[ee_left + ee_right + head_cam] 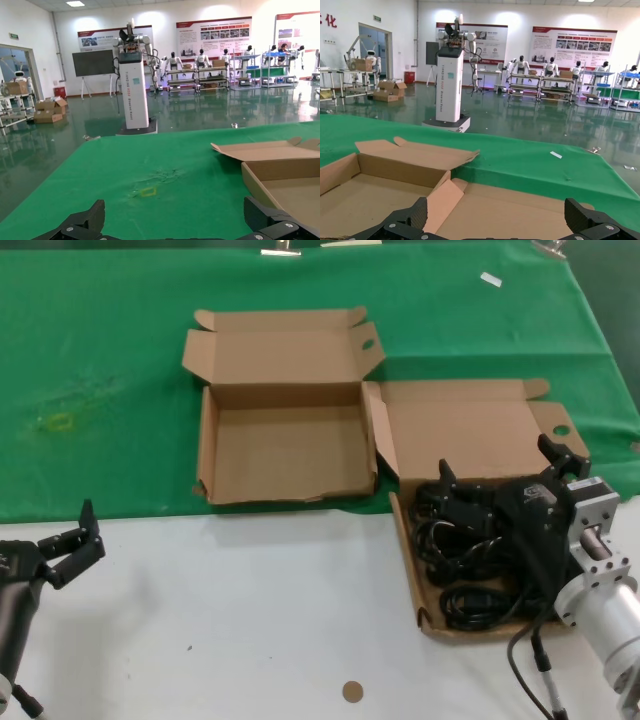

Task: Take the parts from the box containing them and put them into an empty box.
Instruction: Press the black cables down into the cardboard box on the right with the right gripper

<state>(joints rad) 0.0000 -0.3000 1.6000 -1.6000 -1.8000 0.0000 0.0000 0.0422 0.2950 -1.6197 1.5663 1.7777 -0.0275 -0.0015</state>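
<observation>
The box containing the parts [407,540] lies at the right with its lid [470,430] folded back. Black looped cords [465,540] fill its tray. My right gripper [497,460] hovers open just over the back of that tray, above the cords. In the right wrist view my right gripper [497,210] faces the lid [520,210], and the cords are hidden. The empty box [285,445] stands open to the left, its tray bare. My left gripper [75,532] waits open at the near left over the white table; in its wrist view, my left gripper [175,212] holds nothing.
A green cloth [100,360] covers the far half of the table, with a yellowish mark [57,421] on it. The near half is white tabletop [250,610] with a small brown disc [352,691]. A white scrap [490,279] lies far back.
</observation>
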